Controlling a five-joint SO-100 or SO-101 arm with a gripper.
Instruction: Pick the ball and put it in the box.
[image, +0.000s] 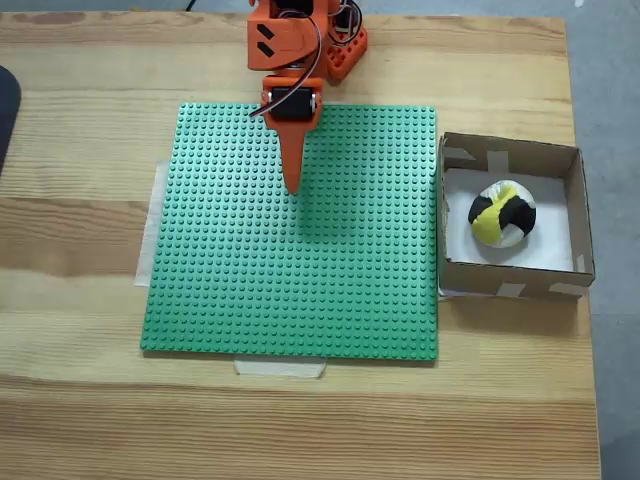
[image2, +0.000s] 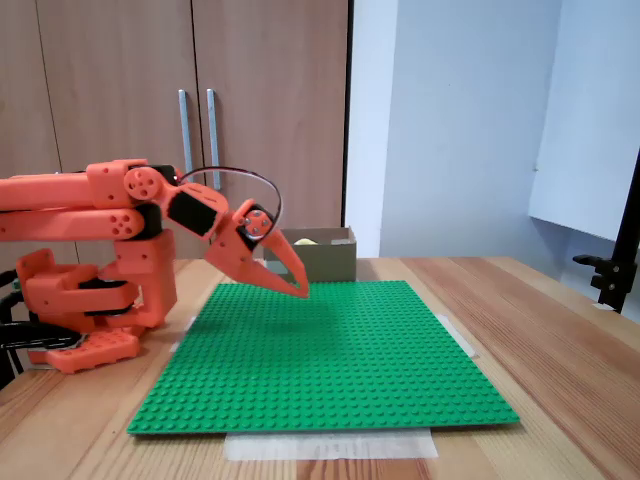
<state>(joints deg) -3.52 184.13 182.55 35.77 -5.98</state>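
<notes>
Well to the right of the pincer (image: 292, 186), as the top-down fixed view shows it, the ball (image: 502, 214) is seen lying on the white bottom of the box (image: 581, 205), near the middle and apart from all four walls. The pincer is held narrow, its fingers drawn together to a single point with nothing between them, and it hangs over the green studded plate (image: 250, 300), tip tilted down and clear of the studs, as the side-on fixed view (image2: 297, 287) makes plain. From that side the box (image2: 330, 258) is seen beyond the pincer at the far edge of the plate, a sliver of yellow showing over its rim.

Judged from how things lie, the placing is done and only a tidy retreat is left. For that to be done well, the arm (image2: 80, 195) should be folded back toward its base with the tip kept raised off the studs, and no sweep should be made toward the box, so that its near wall is not knocked and the ball is not jolted out
</notes>
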